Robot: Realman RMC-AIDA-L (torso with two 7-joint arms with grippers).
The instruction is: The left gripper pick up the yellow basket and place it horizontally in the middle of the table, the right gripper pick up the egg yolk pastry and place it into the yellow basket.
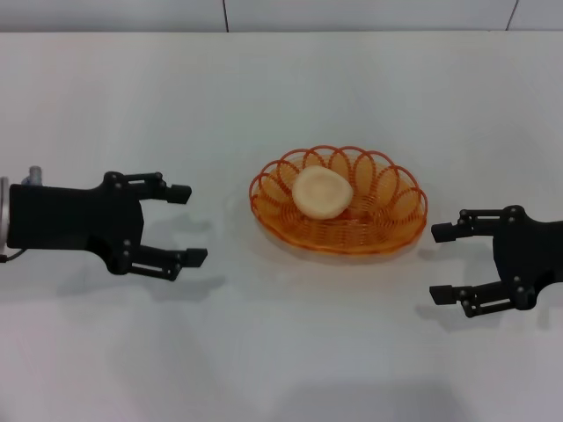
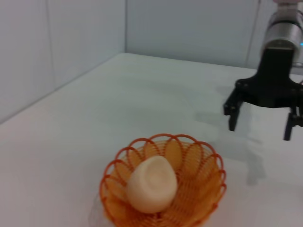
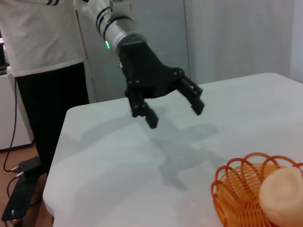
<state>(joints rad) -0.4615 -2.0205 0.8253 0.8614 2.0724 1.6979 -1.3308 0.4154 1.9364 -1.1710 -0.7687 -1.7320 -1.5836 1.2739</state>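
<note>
The yellow basket [image 1: 339,211] sits in the middle of the white table [image 1: 281,97], lying crosswise. The egg yolk pastry [image 1: 321,192] lies inside it, toward its left half. The left gripper [image 1: 188,225] is open and empty, hovering left of the basket. The right gripper [image 1: 442,263] is open and empty, just right of the basket's near side. The left wrist view shows the basket [image 2: 203,189] with the pastry [image 2: 152,185] and the right gripper [image 2: 260,124] beyond. The right wrist view shows the basket [image 3: 236,194], the pastry [image 3: 282,194] and the left gripper [image 3: 175,112].
A wall runs along the table's far edge [image 1: 281,32]. In the right wrist view a person [image 3: 42,71] in a white top and dark trousers stands past the table's end, with cables [image 3: 21,165] on the floor.
</note>
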